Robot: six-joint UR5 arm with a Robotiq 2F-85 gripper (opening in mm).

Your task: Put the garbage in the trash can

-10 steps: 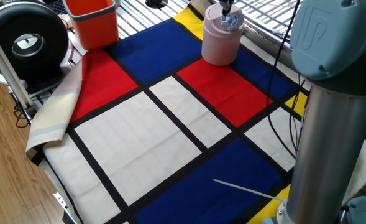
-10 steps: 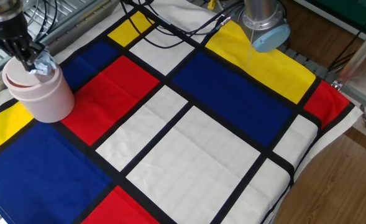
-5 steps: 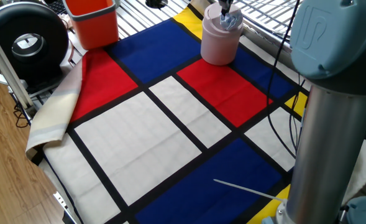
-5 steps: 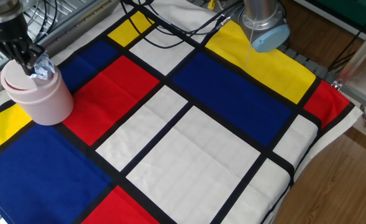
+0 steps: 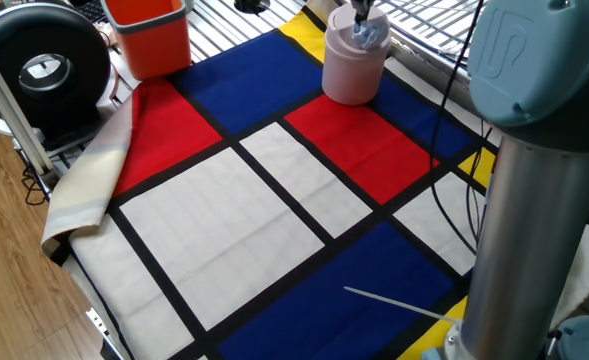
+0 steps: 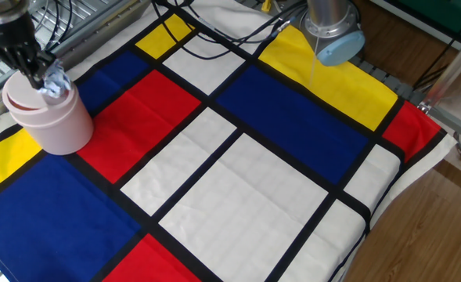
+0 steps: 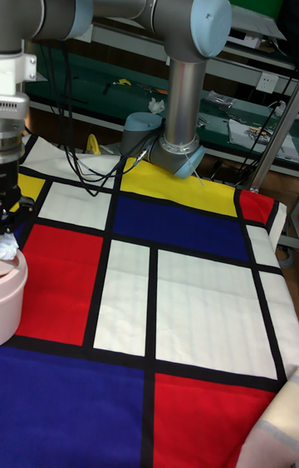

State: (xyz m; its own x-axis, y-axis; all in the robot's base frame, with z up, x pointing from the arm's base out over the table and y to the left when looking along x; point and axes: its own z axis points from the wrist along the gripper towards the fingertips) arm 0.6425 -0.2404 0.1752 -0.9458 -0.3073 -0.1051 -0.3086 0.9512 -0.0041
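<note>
Garbage (image 6: 55, 79) sits on top of the bin (image 6: 48, 116), at its 2 o'clock edge, not yet dropped inside. Gripper (image 6: 34, 69) is just above the lid, touching the wad; clamped or apart, cannot tell. Left: release and push through. Worktop (image 6: 238, 180) wears a red, blue, yellow and white block cloth; orange bin (image 5: 148, 36) at 10 o'clock.

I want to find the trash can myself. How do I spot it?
Look at the colourful checked cloth on the table. At one corner, under the robot's hand, stands a pale pink round plastic bin with crumpled white paper on top. The other bin is orange and square-sided.
</note>
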